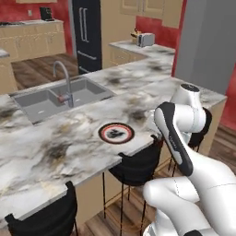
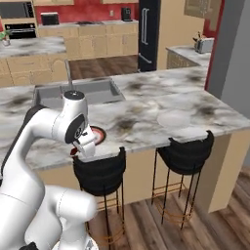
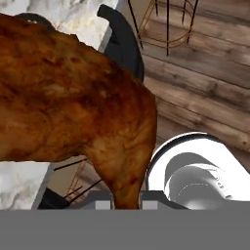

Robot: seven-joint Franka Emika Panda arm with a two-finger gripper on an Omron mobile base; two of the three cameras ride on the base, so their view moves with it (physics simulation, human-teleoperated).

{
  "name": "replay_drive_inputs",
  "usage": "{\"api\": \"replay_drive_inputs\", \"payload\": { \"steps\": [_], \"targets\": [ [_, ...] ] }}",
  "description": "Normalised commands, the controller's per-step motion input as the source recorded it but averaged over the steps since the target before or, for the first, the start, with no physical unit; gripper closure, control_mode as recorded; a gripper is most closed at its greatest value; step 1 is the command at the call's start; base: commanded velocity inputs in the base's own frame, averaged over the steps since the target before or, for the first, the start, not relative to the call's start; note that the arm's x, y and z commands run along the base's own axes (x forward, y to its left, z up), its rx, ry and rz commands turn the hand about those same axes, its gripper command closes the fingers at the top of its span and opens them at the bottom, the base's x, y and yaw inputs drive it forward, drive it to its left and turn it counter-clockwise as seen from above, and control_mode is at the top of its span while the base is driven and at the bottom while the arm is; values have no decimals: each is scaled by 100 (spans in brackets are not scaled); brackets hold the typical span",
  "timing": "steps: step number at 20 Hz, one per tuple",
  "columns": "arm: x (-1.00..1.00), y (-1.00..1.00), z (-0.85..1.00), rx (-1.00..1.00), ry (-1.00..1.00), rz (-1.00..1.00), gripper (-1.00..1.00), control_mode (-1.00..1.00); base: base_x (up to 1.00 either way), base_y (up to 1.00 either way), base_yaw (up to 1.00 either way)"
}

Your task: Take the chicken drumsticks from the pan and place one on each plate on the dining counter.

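1 dark drumstick (image 3: 73,97) clamped in gripper (image 3: 126,199), jaws nearly closed; 2 plates: patterned (image 1: 116,132), white (image 2: 174,118); 3 stools (image 2: 185,156).

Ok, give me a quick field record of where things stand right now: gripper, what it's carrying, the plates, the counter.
gripper: shut on the reddish-brown drumstick
drumstick: dark reddish-brown, pinched at its narrow end, fills the hand view
patterned plate: black-and-red rim, near the front edge of the dining counter, no drumstick on it yet
white plate: plain, further right on the counter in the right base view, bare
dining counter: marbled, sink set in it, dark stools below
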Motion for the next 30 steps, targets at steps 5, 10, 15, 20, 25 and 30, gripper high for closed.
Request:
{"api": "replay_drive_inputs", "payload": {
  "steps": [5, 10, 15, 20, 25, 30],
  "targets": [
    [0, 0, 0, 0, 0, 0, 100, 100, 42, -7, 31],
    [0, 0, 0, 0, 0, 0, 100, 100, 56, -6, 25],
    [0, 0, 0, 0, 0, 0, 100, 100, 60, -13, 19],
    [0, 0, 0, 0, 0, 0, 100, 100, 28, -3, 3],
    [0, 0, 0, 0, 0, 0, 100, 100, 0, 0, 0],
    [0, 0, 0, 0, 0, 0, 100, 100, 1, 0, 0]
  ]
}}
